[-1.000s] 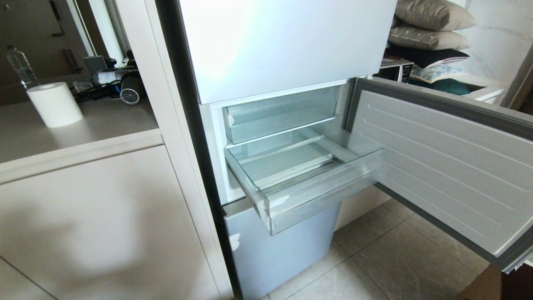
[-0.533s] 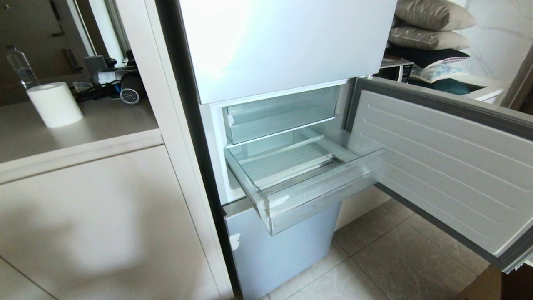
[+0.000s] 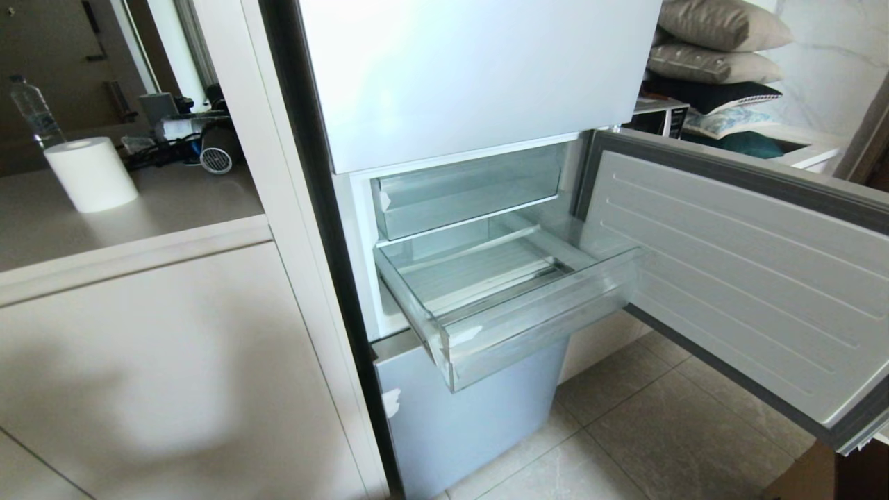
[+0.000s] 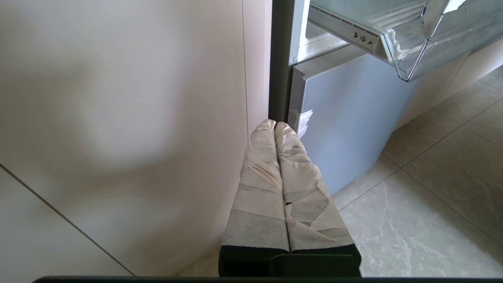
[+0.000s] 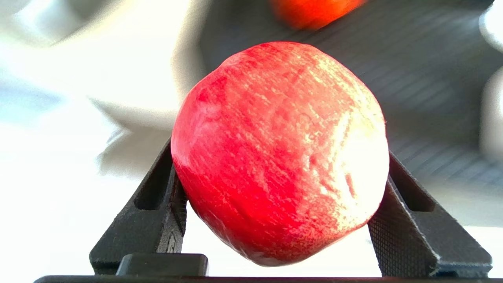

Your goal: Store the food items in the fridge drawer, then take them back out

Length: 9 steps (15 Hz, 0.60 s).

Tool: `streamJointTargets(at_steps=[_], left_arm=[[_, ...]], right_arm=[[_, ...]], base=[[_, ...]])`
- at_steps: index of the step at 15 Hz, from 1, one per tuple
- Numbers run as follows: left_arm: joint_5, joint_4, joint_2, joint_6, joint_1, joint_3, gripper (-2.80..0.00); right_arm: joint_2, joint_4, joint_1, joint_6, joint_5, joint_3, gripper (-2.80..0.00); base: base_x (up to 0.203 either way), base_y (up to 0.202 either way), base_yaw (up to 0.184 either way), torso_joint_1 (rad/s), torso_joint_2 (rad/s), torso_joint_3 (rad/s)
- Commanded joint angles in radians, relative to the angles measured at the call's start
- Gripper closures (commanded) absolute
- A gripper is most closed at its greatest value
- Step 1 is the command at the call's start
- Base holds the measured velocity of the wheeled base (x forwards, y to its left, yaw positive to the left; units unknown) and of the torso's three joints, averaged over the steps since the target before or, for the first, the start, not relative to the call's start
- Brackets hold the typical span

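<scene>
Two right fingers (image 5: 393,220) clamp red fruit (image 5: 279,153) (left parked).

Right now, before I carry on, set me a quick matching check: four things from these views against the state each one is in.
Things:
1. fridge drawer
2. red fruit
3. left gripper
4. paper roll

States:
A. fingers shut, holding nothing
B. upright on the counter
C. pulled out, nothing inside
D. held between two black fingers

Pairs: 1-C, 2-D, 3-A, 4-B
</scene>
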Motion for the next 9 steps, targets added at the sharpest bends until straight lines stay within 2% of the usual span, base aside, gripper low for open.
streamJointTargets(at_steps=[1, 5, 9], left_arm=[[0.000, 0.000, 0.001, 0.000, 0.000, 0.000, 0.00], [0.000, 0.001, 0.001, 0.000, 0.000, 0.000, 0.00], [0.000, 0.001, 0.001, 0.000, 0.000, 0.000, 0.00]], right_arm=[[-0.227, -0.006, 0.105, -0.006, 0.014, 0.183, 0.00], [-0.366, -0.003, 0.477, 0.022, 0.047, 0.332, 0.00], [-0.405, -0.001, 0.937, 0.183, 0.055, 0.324, 0.00]], base=[[0.000, 0.000, 0.000, 0.000, 0.00, 0.000], [0.000, 0.000, 0.000, 0.000, 0.00, 0.000], [0.000, 0.000, 0.000, 0.000, 0.00, 0.000]])
